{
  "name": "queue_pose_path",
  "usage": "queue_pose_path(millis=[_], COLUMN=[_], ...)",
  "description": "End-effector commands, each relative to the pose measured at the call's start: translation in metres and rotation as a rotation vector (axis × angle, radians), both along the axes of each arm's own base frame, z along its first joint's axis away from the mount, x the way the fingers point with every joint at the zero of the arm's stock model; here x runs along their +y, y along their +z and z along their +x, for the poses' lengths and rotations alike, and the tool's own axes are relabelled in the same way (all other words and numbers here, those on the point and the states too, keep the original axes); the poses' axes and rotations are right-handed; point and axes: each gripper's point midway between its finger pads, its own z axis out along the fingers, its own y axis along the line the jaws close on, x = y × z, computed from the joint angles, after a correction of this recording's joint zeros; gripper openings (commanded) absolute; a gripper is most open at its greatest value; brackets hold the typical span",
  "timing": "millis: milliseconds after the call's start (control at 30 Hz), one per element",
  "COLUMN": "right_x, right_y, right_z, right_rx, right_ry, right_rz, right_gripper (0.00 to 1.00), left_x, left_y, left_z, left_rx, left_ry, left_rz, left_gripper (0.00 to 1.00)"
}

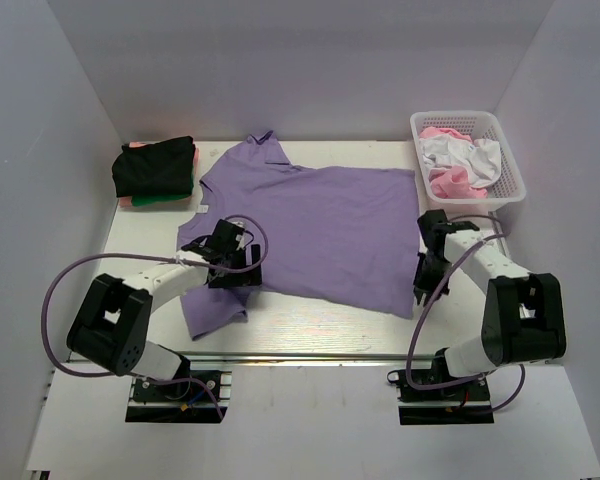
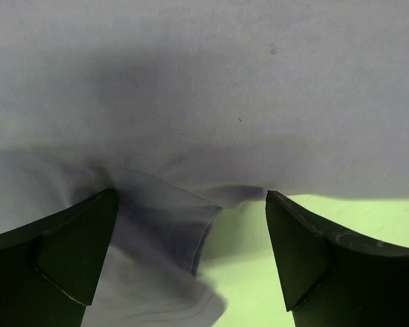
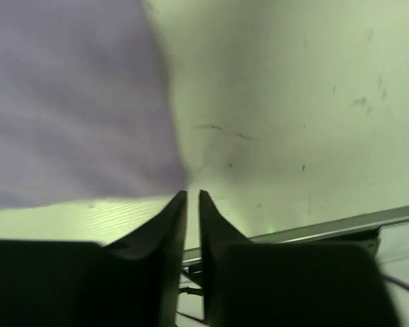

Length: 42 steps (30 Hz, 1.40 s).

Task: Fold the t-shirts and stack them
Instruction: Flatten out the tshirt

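Observation:
A large lavender t-shirt [image 1: 330, 225] lies spread flat on the table, collar at the far left. My left gripper [image 1: 234, 270] hovers over its near left part by the sleeve. In the left wrist view it [image 2: 191, 255] is open, with the folded sleeve edge [image 2: 160, 225] between and under the fingers [image 2: 68, 248]. My right gripper [image 1: 424, 284] is at the shirt's near right corner. In the right wrist view it [image 3: 192, 197] is shut with nothing between the tips, and the shirt's corner [image 3: 75, 116] ends just beyond them. Folded shirts, black over green and pink [image 1: 156, 170], are stacked at the far left.
A white lattice basket [image 1: 510, 170] at the far right holds pink and white cloth [image 1: 460, 160]. White walls enclose the table on three sides. A metal rail [image 1: 310, 355] runs along the near edge in front of the arm bases.

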Motion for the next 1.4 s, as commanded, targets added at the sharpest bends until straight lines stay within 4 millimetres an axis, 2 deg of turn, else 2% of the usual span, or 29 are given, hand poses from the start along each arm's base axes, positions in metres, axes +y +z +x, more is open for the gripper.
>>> queue_pose_path(millis=[0,100,133,200,233,367,467,533,567,633,667,700,733,767,800,833,867,933,967,1000,1033,1067,1100,1133,1167,1200,1233,1300,1367], right_x=[-0.008,-0.010,-0.009,-0.011,-0.005,0.028,0.054,0.062,0.064,0.066,0.063,0.066,0.059,0.061,0.061,0.053,0.052,0.044,0.045,0.047,0.045,0.042,0.041,0.038,0.035,0.030,0.028,0.015,0.009], right_y=[-0.011,-0.004,0.005,0.018,0.025,0.047,0.046,0.039,0.040,0.024,0.029,0.020,0.017,0.025,0.016,0.009,0.015,-0.003,-0.015,-0.009,-0.027,-0.030,-0.021,-0.023,-0.046,-0.035,-0.045,-0.062,-0.049], right_z=[-0.026,-0.014,-0.004,0.014,0.030,0.066,0.083,0.092,0.105,0.113,0.125,0.136,0.143,0.157,0.161,0.170,0.179,0.191,0.192,0.205,0.206,0.210,0.227,0.228,0.224,0.242,0.243,0.246,0.265], right_rx=[0.061,0.028,0.002,-0.063,-0.123,-0.282,-0.348,-0.362,-0.408,-0.387,-0.415,-0.417,-0.428,-0.454,-0.431,-0.408,-0.408,-0.372,-0.346,-0.374,-0.335,-0.330,-0.362,-0.345,-0.277,-0.304,-0.274,-0.211,-0.229], right_ry=[-0.062,-0.041,-0.024,-0.019,0.020,0.124,0.199,0.218,0.233,0.239,0.226,0.225,0.208,0.212,0.215,0.200,0.198,0.207,0.207,0.207,0.200,0.194,0.185,0.178,0.183,0.162,0.162,0.140,0.124], right_rz=[-0.037,-0.051,-0.051,-0.066,-0.036,0.125,0.234,0.248,0.245,0.208,0.181,0.174,0.128,0.127,0.118,0.069,0.055,-0.013,-0.013,0.007,-0.001,-0.017,-0.029,-0.040,-0.053,-0.054,-0.060,-0.076,-0.097], right_gripper=[0.22,0.59,0.90,0.90,0.90,0.90,0.90,0.90,0.90,0.90,0.90,0.90,0.90,0.90,0.90,0.90,0.90,0.90,0.90,0.90,0.90,0.90,0.90,0.90,0.90,0.90,0.90,0.90,0.90], left_x=[0.031,0.026,0.026,0.021,0.020,0.011,-0.001,-0.005,-0.010,-0.016,-0.018,-0.014,-0.007,-0.009,-0.005,-0.001,0.000,0.004,0.005,0.006,0.011,0.008,0.012,0.017,0.014,0.012,0.013,0.005,-0.004], left_y=[-0.013,0.006,0.013,0.033,0.041,0.080,0.100,0.104,0.107,0.112,0.107,0.096,0.088,0.099,0.092,0.071,0.077,0.065,0.070,0.063,0.062,0.051,0.044,0.038,0.042,0.036,0.020,0.021,0.015], left_z=[-0.066,-0.061,-0.061,-0.054,-0.049,-0.035,-0.015,0.006,0.016,0.046,0.056,0.079,0.090,0.112,0.121,0.130,0.146,0.158,0.170,0.172,0.180,0.188,0.191,0.196,0.207,0.209,0.214,0.224,0.229], left_rx=[0.258,0.212,0.190,0.147,0.113,-0.027,-0.135,-0.190,-0.211,-0.263,-0.261,-0.241,-0.218,-0.240,-0.223,-0.177,-0.207,-0.196,-0.229,-0.227,-0.235,-0.224,-0.212,-0.197,-0.210,-0.192,-0.163,-0.156,-0.143], left_ry=[0.076,0.070,0.070,0.065,0.045,0.017,-0.002,0.048,0.057,0.079,0.087,0.128,0.144,0.155,0.160,0.161,0.172,0.181,0.180,0.186,0.181,0.180,0.195,0.195,0.196,0.189,0.181,0.164,0.142], left_rz=[0.110,0.073,0.061,0.029,0.022,-0.048,-0.124,-0.153,-0.172,-0.178,-0.166,-0.117,-0.078,-0.068,-0.035,0.008,0.009,0.029,0.025,0.036,0.047,0.052,0.083,0.099,0.094,0.093,0.102,0.076,0.045], left_gripper=[1.00,1.00,1.00,1.00,1.00,1.00,1.00,1.00,1.00,1.00,1.00,1.00,1.00,1.00,1.00,1.00,1.00,1.00,1.00,1.00,1.00,1.00,1.00,1.00,1.00,1.00,1.00,1.00,1.00])
